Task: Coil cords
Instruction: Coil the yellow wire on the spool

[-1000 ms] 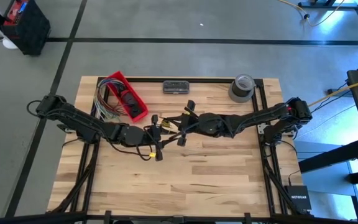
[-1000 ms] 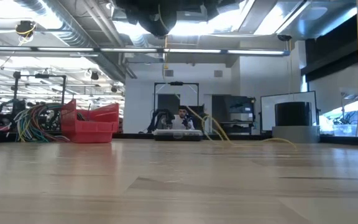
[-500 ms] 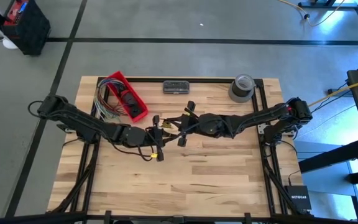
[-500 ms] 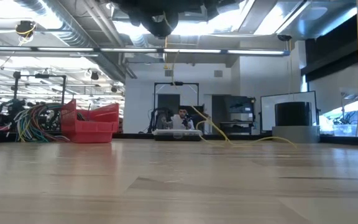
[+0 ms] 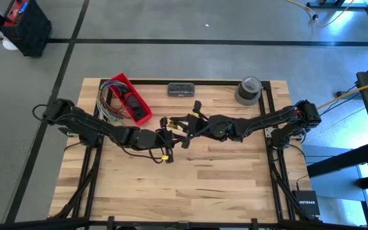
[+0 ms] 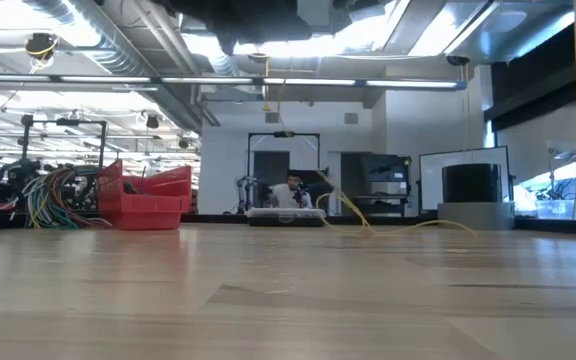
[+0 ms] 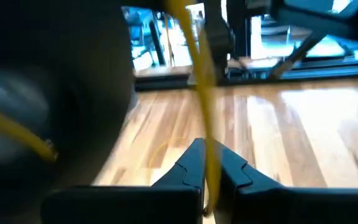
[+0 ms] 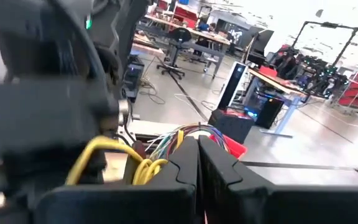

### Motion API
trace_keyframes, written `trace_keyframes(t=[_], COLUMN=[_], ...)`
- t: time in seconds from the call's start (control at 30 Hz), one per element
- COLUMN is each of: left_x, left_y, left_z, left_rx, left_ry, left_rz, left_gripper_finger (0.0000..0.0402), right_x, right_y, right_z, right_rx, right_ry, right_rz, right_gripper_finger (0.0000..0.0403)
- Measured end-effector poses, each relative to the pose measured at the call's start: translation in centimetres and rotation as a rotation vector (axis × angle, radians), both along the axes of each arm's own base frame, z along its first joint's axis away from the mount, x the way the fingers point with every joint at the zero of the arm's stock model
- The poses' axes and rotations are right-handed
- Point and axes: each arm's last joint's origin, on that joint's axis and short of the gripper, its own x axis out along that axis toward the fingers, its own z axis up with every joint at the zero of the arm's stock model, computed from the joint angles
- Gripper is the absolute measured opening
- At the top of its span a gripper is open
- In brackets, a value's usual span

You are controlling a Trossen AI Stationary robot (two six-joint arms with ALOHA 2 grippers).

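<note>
Left gripper [image 7: 209, 163] just clamped onto the thin pale yellow string-like cord [image 7: 199, 81]; was open a second ago.

Now pinching the strand between both dark tips, seen in the left wrist view as a taut yellow line rising straight up from the gripper. Moved slightly rightward across the light wood bench [image 5: 197, 172] over the last second, closing in on the right gripper [image 5: 185, 125], now just beside it above mid-bench. Right gripper clenched throughout, tips pressed together; whether cord sits between them, cannot tell. In the low view, cord [image 6: 388, 224] trailing limp along the far bench surface, another strand hanging from the arms overhead. Reads as a fresh regrasp for the next loop; coiling under way, much cord still loose.
</note>
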Motion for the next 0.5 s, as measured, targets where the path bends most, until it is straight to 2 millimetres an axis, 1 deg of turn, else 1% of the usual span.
trace_keyframes(t=[0.1, 0.33, 0.43, 0.5], left_x=[-0.1, -0.4, -0.5, -0.6], left_y=[-0.2, -0.7, -0.7, -0.7], left_z=[0.2, -0.2, -0.5, -0.8], left_rx=[0.003, 0.041, 0.013, -0.007], left_ry=[-0.009, 0.046, 0.066, 0.089], left_rz=[-0.006, -0.020, -0.008, -0.005], left_gripper_finger=[0.0003, 0.0004, 0.0020, 0.0041], right_x=[0.0, 0.0, 0.0, 0.0], right_y=[0.0, 0.0, 0.0, -0.1], right_z=[-0.1, 0.2, 0.7, 0.8], right_rx=[-0.012, -0.052, -0.060, -0.072], right_ry=[0.013, 0.014, -0.001, 0.000], right_rz=[-0.005, -0.004, -0.007, -0.019], right_gripper_finger=[0.0005, 0.0003, 0.0003, 0.0003])
